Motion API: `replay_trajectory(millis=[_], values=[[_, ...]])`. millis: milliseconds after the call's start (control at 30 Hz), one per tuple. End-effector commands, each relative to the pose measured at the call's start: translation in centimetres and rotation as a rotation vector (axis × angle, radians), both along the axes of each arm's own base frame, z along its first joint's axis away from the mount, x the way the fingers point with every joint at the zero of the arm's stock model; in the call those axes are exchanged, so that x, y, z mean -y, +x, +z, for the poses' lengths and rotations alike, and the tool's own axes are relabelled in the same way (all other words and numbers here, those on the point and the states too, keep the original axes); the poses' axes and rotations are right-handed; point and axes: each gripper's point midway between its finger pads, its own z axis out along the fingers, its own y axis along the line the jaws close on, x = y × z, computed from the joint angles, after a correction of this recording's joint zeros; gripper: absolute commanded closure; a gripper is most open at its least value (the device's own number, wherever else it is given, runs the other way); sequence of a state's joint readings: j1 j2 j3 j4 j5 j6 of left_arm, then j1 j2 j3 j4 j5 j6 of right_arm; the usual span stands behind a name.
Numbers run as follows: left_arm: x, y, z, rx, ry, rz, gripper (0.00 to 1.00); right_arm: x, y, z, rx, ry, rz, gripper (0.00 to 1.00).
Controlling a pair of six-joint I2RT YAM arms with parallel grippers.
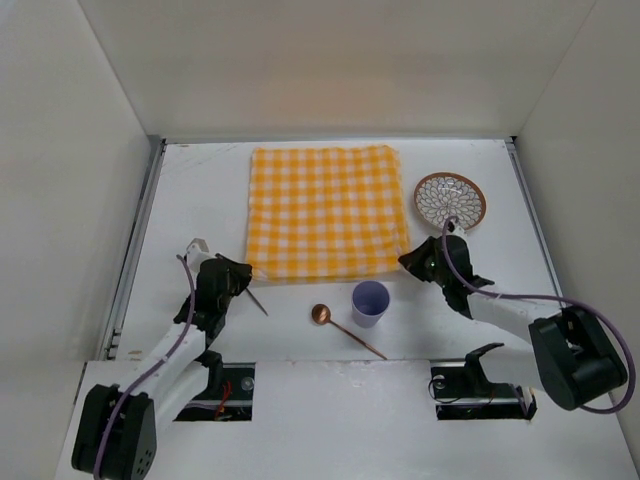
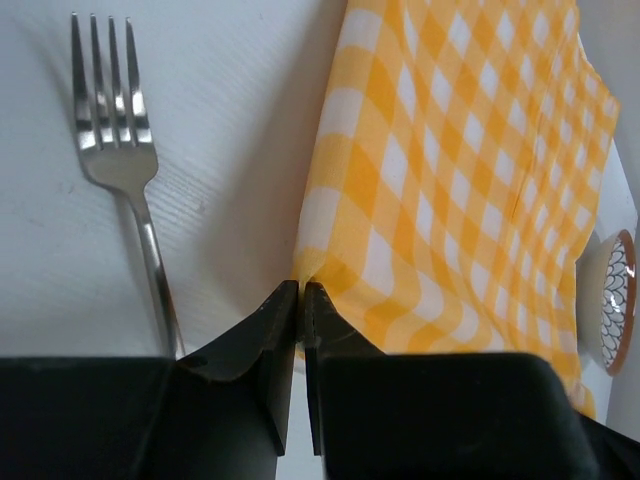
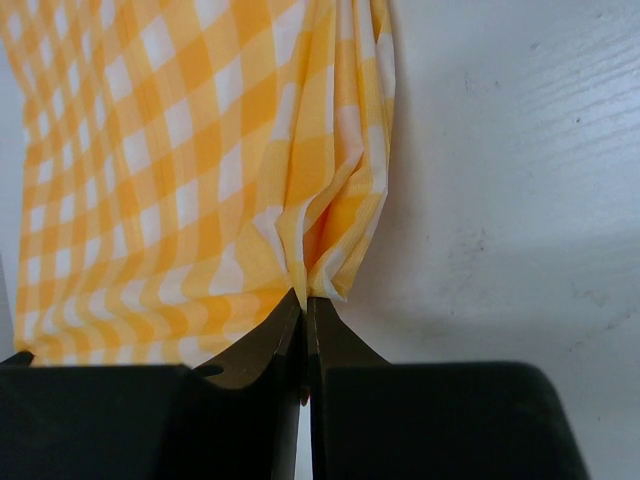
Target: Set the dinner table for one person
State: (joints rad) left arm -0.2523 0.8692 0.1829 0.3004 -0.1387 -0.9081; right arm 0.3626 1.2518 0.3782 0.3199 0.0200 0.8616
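Note:
A yellow-and-white checked cloth (image 1: 325, 210) lies spread on the white dinner table (image 1: 200, 190). My left gripper (image 1: 243, 268) is shut on the cloth's near left corner (image 2: 315, 265). My right gripper (image 1: 407, 258) is shut on its near right corner (image 3: 320, 250), which is bunched into folds. A silver fork (image 2: 120, 130) lies left of the cloth, by the left gripper; only its handle (image 1: 257, 298) shows in the top view. A lilac cup (image 1: 369, 302) and a copper spoon (image 1: 345, 328) lie near the front. A patterned plate (image 1: 450, 199) sits right of the cloth.
White walls enclose the table on the left, right and back. The plate's rim also shows at the right edge of the left wrist view (image 2: 620, 300). The arm bases and their cables sit at the near edge.

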Motion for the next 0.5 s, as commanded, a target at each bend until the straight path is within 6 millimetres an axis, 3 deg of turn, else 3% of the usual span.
replay_trajectory(millis=[0,233,467], values=[[-1.1,-2.5,-2.1,-0.1,0.061,0.031,0.94,0.7,-0.8,-0.1,-0.002,-0.01,-0.04,0.9],[-0.7,-5.0,-3.7,-0.182,0.094,0.01,0.94,1.3,-3.4,-0.9,-0.05,-0.017,-0.058,0.88],[-1.7,-6.0,-3.7,-0.204,0.143,0.044,0.94,2.6,-5.1,-1.2,-0.077,-0.053,-0.091,0.85]])
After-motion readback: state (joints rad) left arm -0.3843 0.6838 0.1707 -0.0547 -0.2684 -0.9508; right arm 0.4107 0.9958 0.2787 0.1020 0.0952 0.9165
